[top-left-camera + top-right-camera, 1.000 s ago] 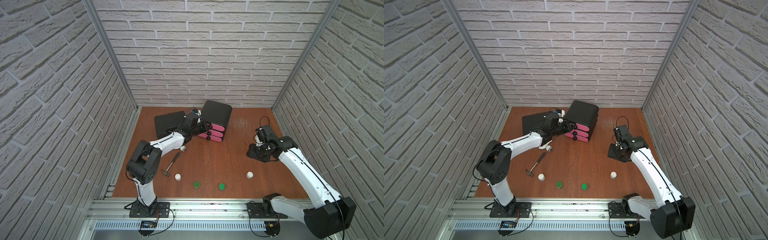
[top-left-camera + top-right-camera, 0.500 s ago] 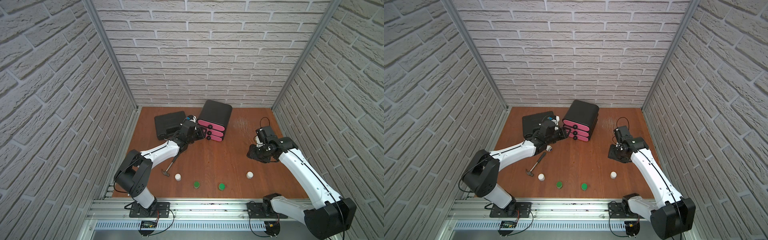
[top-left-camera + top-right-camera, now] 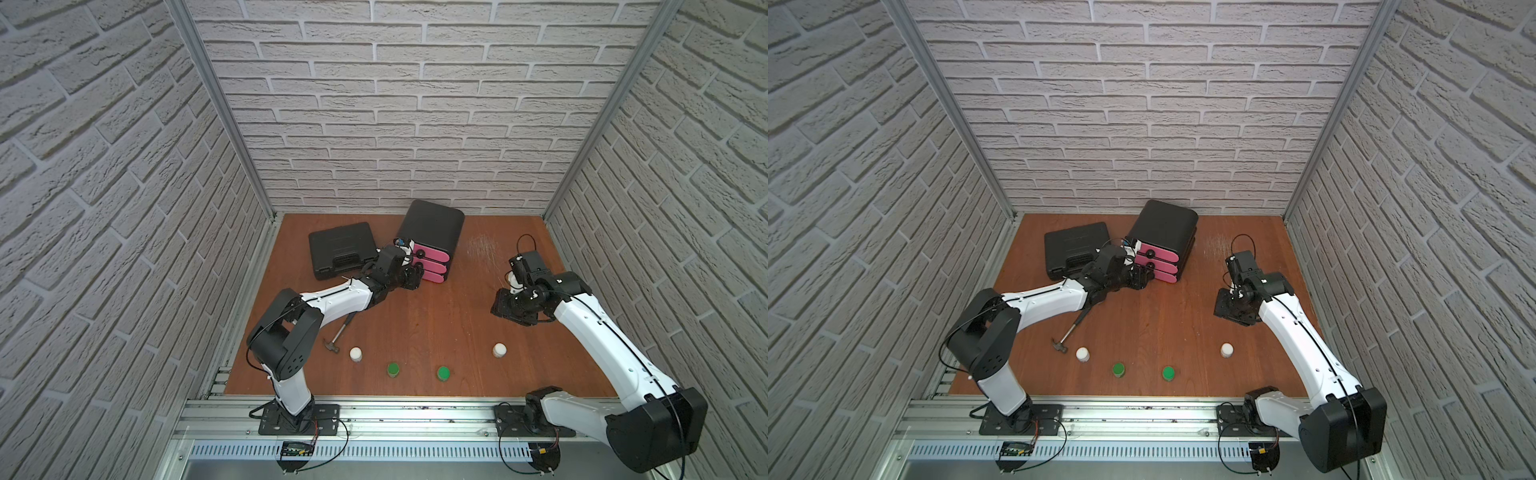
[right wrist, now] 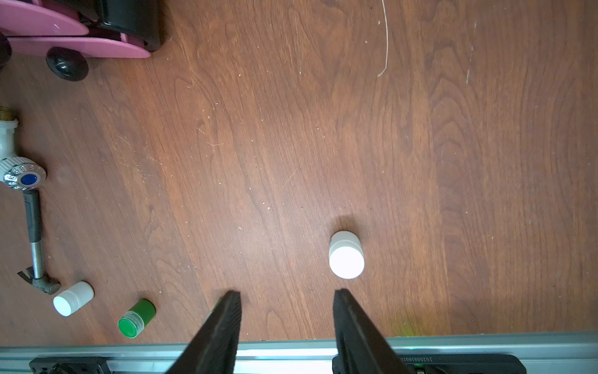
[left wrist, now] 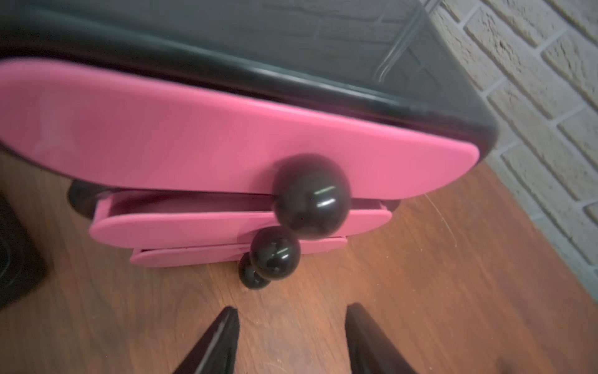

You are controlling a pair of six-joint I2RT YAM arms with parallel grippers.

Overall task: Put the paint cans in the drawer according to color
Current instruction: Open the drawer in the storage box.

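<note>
Left end effector (image 5: 291, 323) is spread wide and empty, right in front of the black cabinet with three pink drawers (image 5: 194, 129), whose round black knobs (image 5: 310, 197) are dead ahead of it. Right end effector (image 4: 287, 294) is spread too, gripping nothing, above the brown wooden bench (image 4: 420, 129). One small white-lidded paint can (image 4: 346, 255) stands just past its fingertips. A second white can (image 4: 72, 298) and a green-lidded can (image 4: 136, 319) sit well away, towards the left arm's side, near the small metal hammer (image 4: 35, 246).

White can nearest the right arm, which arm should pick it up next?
Right: its open fingers hover near that white can; the left arm's fingers face the pink drawers, farther away.
</note>
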